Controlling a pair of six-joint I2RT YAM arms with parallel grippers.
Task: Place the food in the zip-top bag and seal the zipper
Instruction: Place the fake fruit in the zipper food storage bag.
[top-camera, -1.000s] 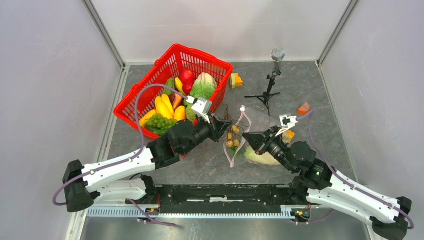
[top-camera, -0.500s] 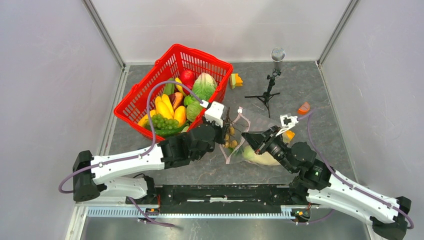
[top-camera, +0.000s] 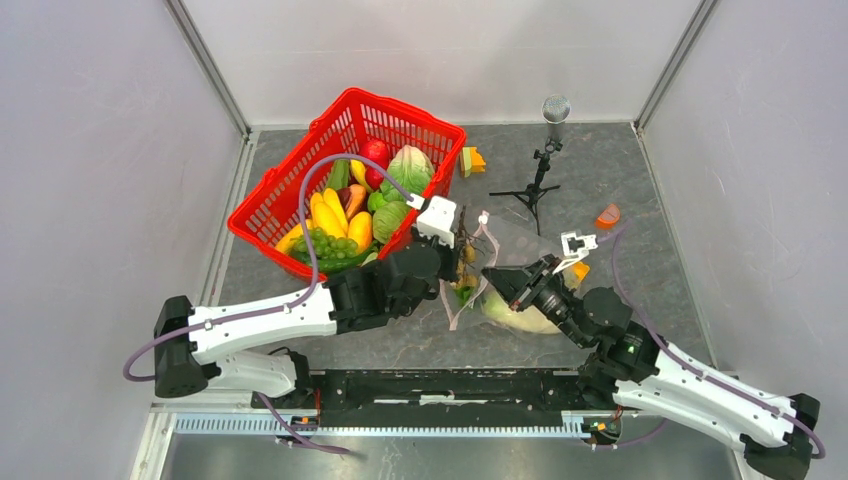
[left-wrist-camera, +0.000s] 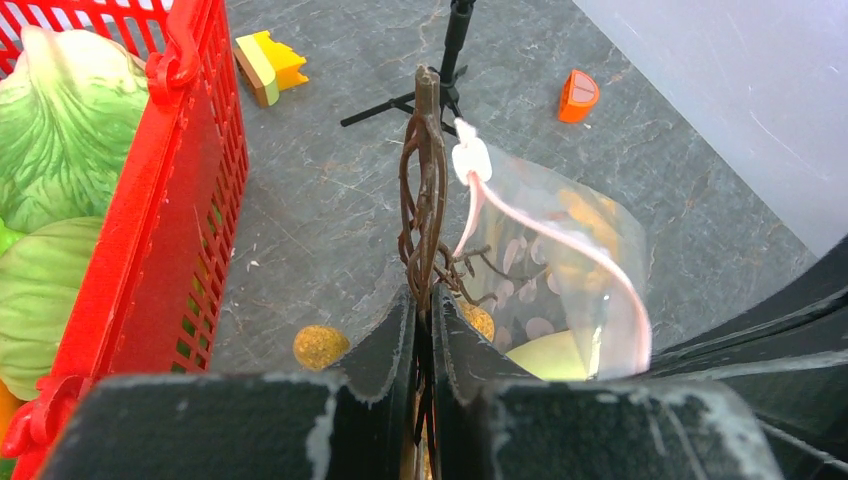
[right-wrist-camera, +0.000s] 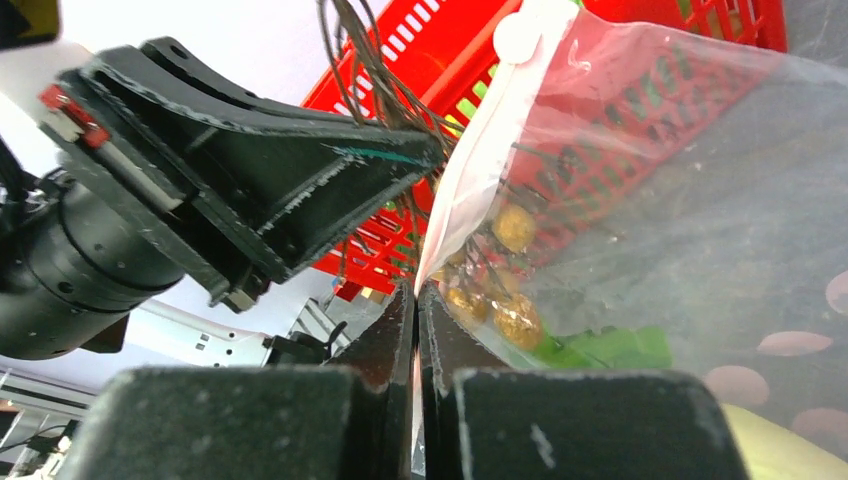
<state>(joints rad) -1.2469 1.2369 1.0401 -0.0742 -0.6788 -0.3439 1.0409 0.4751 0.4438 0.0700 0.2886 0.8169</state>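
Observation:
My left gripper (left-wrist-camera: 424, 300) is shut on the brown twiggy stem (left-wrist-camera: 425, 180) of a bunch of small yellow-brown fruits (right-wrist-camera: 515, 320), which hangs at the mouth of the zip-top bag (top-camera: 525, 250). One fruit (left-wrist-camera: 320, 346) shows left of the fingers. My right gripper (right-wrist-camera: 415, 290) is shut on the pale pink zipper (right-wrist-camera: 490, 140) and holds that edge up. In the top view the left gripper (top-camera: 452, 262) and right gripper (top-camera: 492, 276) are close together at the bag's open end. A long cream-white vegetable (top-camera: 515, 315) lies inside the bag.
The red basket (top-camera: 290, 200) at the left holds lettuce (top-camera: 408, 168), yellow fruit (top-camera: 328, 212), green grapes (top-camera: 325, 245) and a red fruit (top-camera: 375, 152). A microphone tripod (top-camera: 540, 185) stands behind the bag. A yellow-orange block (top-camera: 471, 160) and an orange piece (top-camera: 607, 215) lie on the table.
My left arm has turned the gripper a little, keeping the fruit bunch at the bag's mouth. The right gripper has stayed almost still on the zipper.

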